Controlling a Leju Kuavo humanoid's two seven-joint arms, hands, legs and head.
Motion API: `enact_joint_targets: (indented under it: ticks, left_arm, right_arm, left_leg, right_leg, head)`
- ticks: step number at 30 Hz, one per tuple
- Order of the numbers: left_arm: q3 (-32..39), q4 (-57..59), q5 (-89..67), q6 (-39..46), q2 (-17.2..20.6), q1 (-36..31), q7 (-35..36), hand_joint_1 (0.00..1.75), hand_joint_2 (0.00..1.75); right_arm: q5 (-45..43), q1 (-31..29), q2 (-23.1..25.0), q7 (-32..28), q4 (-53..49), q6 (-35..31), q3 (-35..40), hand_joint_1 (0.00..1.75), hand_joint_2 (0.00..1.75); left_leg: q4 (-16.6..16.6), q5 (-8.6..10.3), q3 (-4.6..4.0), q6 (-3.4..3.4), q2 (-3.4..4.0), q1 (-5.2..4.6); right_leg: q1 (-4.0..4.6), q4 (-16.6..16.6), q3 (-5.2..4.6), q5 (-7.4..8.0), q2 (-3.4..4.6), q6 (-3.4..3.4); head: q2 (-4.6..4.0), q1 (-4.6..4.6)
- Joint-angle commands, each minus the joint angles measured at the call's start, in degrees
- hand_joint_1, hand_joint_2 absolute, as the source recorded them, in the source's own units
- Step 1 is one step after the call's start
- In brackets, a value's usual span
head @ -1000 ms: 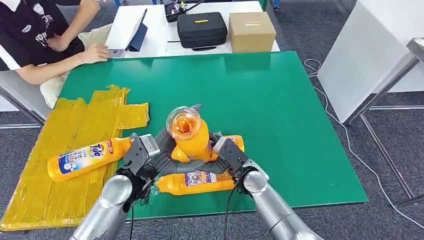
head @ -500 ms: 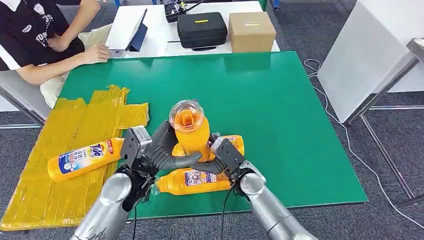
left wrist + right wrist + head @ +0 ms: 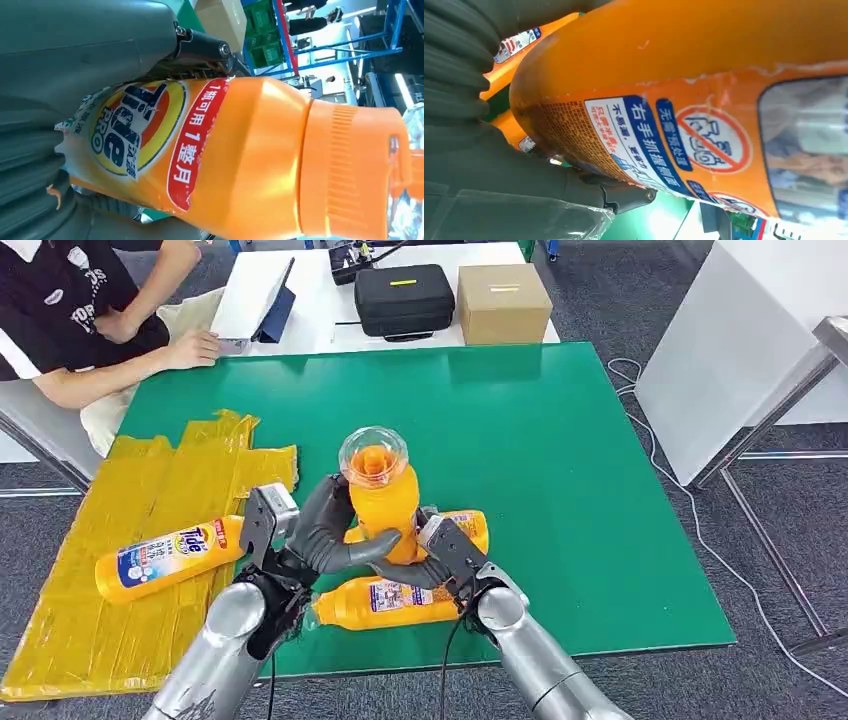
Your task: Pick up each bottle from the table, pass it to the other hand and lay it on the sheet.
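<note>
A green tabletop (image 3: 560,440) takes up most of the head view. At about nine o'clock on it lies a crinkled yellow sheet (image 3: 150,500), hanging partly over the near edge.

One orange bottle (image 3: 165,558) already lies on its side on the sheet, likely a finished delivery. A second lying bottle (image 3: 395,602) rests on the green surface at six o'clock, under the arms and apparently not yet handled; another patch of orange shows just behind the robot hands, too hidden to identify.

Just above that, near the middle of the picture, a third held bottle (image 3: 382,502) stands upright in the air, its clear cap toward the camera. Both robot hands meet on it, which fits the hand-over step of the task. The left robot hand (image 3: 325,535) wraps its dark fingers around the bottle's lower body from eight o'clock. The right robot hand (image 3: 440,552) presses against the bottle's base from four o'clock; its wrist view shows fingers laid on the label, so it seems to be gripping too.

Beyond the tabletop, at eleven o'clock, a person (image 3: 80,320) sits at a white table. At twelve o'clock are a black case (image 3: 404,298) and a cardboard box (image 3: 503,302).
</note>
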Motion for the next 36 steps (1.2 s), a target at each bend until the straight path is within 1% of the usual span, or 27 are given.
enact_joint_targets:
  ticks: [1,5,6,7,8,9,10,13,14,18,19,21,22,23,24,25,26,27,30,33,34,35,36]
  left_arm:
    - [-2.3,4.7,-0.2,0.2,-0.9,-1.4,0.2,1.75,1.75]
    - [-1.7,4.1,-0.6,0.4,-0.8,-1.0,0.0,1.75,1.75]
    - [-1.6,3.9,-0.7,0.6,-0.8,-1.0,-0.1,1.75,1.75]
    - [-1.1,3.3,-1.4,1.3,-0.5,-0.7,-0.6,1.75,1.75]
    - [-0.9,3.0,-1.4,1.3,-0.4,-0.6,-0.6,1.75,1.75]
    - [0.3,1.6,-2.2,2.5,0.2,0.0,-1.1,1.75,1.75]
    - [1.5,0.6,-2.7,3.4,0.7,0.5,-1.4,1.75,1.75]
    - [4.0,-1.6,-3.5,4.5,2.2,1.2,-1.6,1.75,1.75]
    - [4.3,-2.1,-3.6,4.4,2.4,1.3,-1.5,1.75,1.75]
    - [4.3,-2.1,-3.6,4.4,2.4,1.3,-1.5,1.75,1.75]
    - [4.2,-2.0,-3.7,4.4,2.1,1.4,-1.5,1.75,1.75]
    - [4.2,-2.0,-4.2,4.6,2.1,1.4,-1.6,1.75,1.75]
    - [5.0,-2.2,-5.3,5.8,2.0,1.5,-2.1,1.75,1.75]
    - [6.6,-3.2,-7.5,8.3,2.5,1.7,-2.9,1.75,1.75]
    - [8.7,-4.8,-11.3,11.2,3.1,2.1,-3.0,1.75,1.75]
    - [10.2,-6.1,-11.9,11.5,3.6,2.5,-2.8,1.75,1.75]
    - [12.8,-7.6,-16.3,12.9,4.3,3.2,-2.5,1.75,1.75]
    - [14.0,-8.1,-21.6,15.6,5.2,3.4,-2.2,1.75,1.75]
    - [17.7,-6.8,-35.1,23.3,7.2,2.6,-1.8,1.75,1.75]
    - [20.3,-4.3,-44.1,28.2,8.7,0.6,-0.1,1.75,1.75]
    - [21.2,-3.7,-47.4,29.6,8.8,0.5,1.0,1.75,1.75]
    - [21.7,-3.1,-53.1,31.3,9.3,0.8,2.6,1.75,1.75]
    - [21.7,-2.6,-57.0,32.4,9.9,1.0,3.7,1.75,1.75]
  right_arm:
    - [0.0,-3.2,0.5,0.2,1.4,0.6,3.2,1.75,1.75]
    - [-0.1,-3.3,0.5,0.3,1.3,0.4,3.6,1.75,1.75]
    - [-0.1,-3.3,0.5,0.3,1.3,0.3,3.6,1.75,1.75]
    - [-0.1,-3.1,0.3,0.3,1.0,0.1,3.7,1.75,1.75]
    - [-0.1,-3.0,0.2,0.3,0.8,0.0,3.7,1.64,1.75]
    - [-0.2,-2.2,-0.1,0.0,-0.8,-0.5,3.3,0.1,1.75]
    - [-0.1,-1.5,-0.3,-0.5,-2.1,-1.4,2.8,0.0,1.75]
    - [0.1,0.0,-1.3,-0.6,-5.8,-2.5,2.1,0.0,1.75]
    - [0.1,0.4,-1.5,-0.5,-6.8,-2.6,2.0,0.0,1.75]
    - [0.1,0.4,-1.5,-0.5,-6.8,-2.6,2.0,0.0,1.75]
    - [0.2,0.3,-1.5,-0.4,-6.8,-2.6,2.0,0.0,1.75]
    - [0.2,0.4,-1.5,-0.4,-6.9,-2.6,2.0,0.0,1.75]
    - [0.8,0.6,-1.7,-0.8,-7.6,-3.5,1.9,0.0,1.75]
    - [1.9,1.2,-2.3,-1.3,-9.7,-5.0,1.5,0.0,1.75]
    - [3.8,2.2,-3.3,-1.2,-12.9,-6.7,0.9,0.0,1.75]
    - [4.7,2.9,-4.0,-1.0,-14.9,-7.6,0.5,0.0,1.75]
    - [8.4,3.6,-5.0,-0.2,-17.4,-10.8,-0.1,0.0,1.75]
    - [10.1,4.3,-5.6,0.1,-18.9,-12.2,-0.7,0.0,1.75]
    - [17.0,6.5,-7.2,1.0,-22.4,-18.5,-2.3,0.0,1.75]
    - [18.5,8.3,-7.6,1.5,-25.3,-21.1,-4.4,0.0,1.75]
    - [19.4,9.2,-7.4,1.9,-26.3,-21.9,-5.1,0.0,1.75]
    - [20.2,10.1,-7.6,2.3,-27.3,-22.4,-5.6,0.0,1.75]
    - [20.6,10.6,-7.7,2.5,-27.5,-22.6,-5.8,0.0,1.75]
  left_leg:
    - [0.0,-0.05,0.09,-0.09,0.05,0.02]
    - [0.0,-0.19,0.37,-0.22,0.1,0.11]
    - [0.0,-0.06,0.11,-0.1,0.08,0.02]
    - [0.0,-0.06,0.1,-0.1,0.09,0.01]
    - [0.0,-0.13,0.23,-0.16,0.12,0.05]
    - [0.0,-0.04,0.08,-0.08,0.07,0.0]
    - [0.0,-0.12,0.22,-0.15,0.12,0.04]
    - [0.0,-0.05,0.08,-0.09,0.12,0.0]
    - [0.0,-0.12,0.19,-0.15,0.16,0.03]
    - [0.0,-0.04,0.09,-0.08,0.07,0.0]
    - [0.0,-0.11,0.23,-0.15,0.11,0.06]
    - [0.0,-0.05,0.12,-0.1,0.06,0.01]
    - [0.0,-0.11,0.23,-0.15,0.09,0.05]
    - [0.0,-0.04,0.1,-0.08,0.08,0.0]
    - [0.0,-0.09,0.17,-0.13,0.1,0.04]
    - [0.0,-0.04,0.07,-0.08,0.08,0.0]
    - [0.0,-0.1,0.16,-0.13,0.11,0.02]
    - [0.0,-0.07,0.08,-0.11,0.1,0.0]
    - [-0.1,-0.08,0.17,-0.12,0.12,-0.02]
    - [0.0,-0.09,0.22,-0.18,0.03,0.07]
    - [0.0,-0.02,0.07,-0.11,-0.05,0.03]
    - [0.0,-0.08,0.17,-0.16,-0.1,0.07]
    - [0.0,-0.07,0.14,-0.14,-0.06,0.06]
  right_leg:
    - [0.01,0.0,0.1,-0.02,-0.01,0.0]
    - [0.11,-0.1,0.44,-0.1,-0.02,0.0]
    - [0.02,0.0,0.11,-0.03,0.03,0.0]
    - [0.01,0.0,0.1,-0.02,0.03,0.0]
    - [0.05,-0.1,0.26,-0.07,0.03,0.0]
    - [0.0,0.0,0.07,-0.01,0.03,0.0]
    - [0.04,-0.1,0.23,-0.06,0.04,0.0]
    - [0.0,0.0,0.06,-0.02,0.08,-0.01]
    - [0.03,0.0,0.18,-0.06,0.09,-0.01]
    - [0.0,0.0,0.08,-0.02,0.03,0.0]
    - [0.06,-0.1,0.24,-0.05,0.03,-0.01]
    - [0.01,-0.1,0.13,-0.03,0.01,0.0]
    - [0.05,-0.1,0.25,-0.05,0.02,0.0]
    - [0.0,0.0,0.09,-0.02,0.03,0.01]
    - [0.04,-0.1,0.18,-0.04,0.03,0.0]
    - [0.0,0.0,0.06,-0.02,0.03,0.0]
    - [0.02,0.0,0.17,-0.06,0.04,0.0]
    - [0.0,0.0,0.08,-0.04,0.04,0.0]
    - [-0.02,-0.1,0.15,-0.04,0.07,-0.01]
    - [0.07,-0.1,0.24,-0.08,-0.05,-0.04]
    - [0.02,0.0,0.06,-0.06,-0.1,-0.02]
    - [0.06,-0.1,0.2,-0.1,-0.18,-0.02]
    - [0.04,0.0,0.15,-0.08,-0.1,-0.02]
  head:
    - [0.0,0.0]
    - [0.0,0.0]
    - [0.0,-0.02]
    - [0.0,-0.02]
    - [0.0,0.0]
    - [0.0,-0.02]
    - [0.0,0.0]
    - [0.0,-0.02]
    - [0.02,0.0]
    - [0.0,-0.02]
    - [0.0,0.0]
    - [0.0,0.0]
    - [0.0,-0.02]
    - [0.0,-0.02]
    - [0.0,0.0]
    - [0.0,-0.02]
    - [0.0,0.0]
    - [0.02,0.02]
    - [0.0,0.0]
    - [0.02,0.0]
    - [0.0,0.02]
    - [0.0,0.0]
    - [0.0,-0.02]
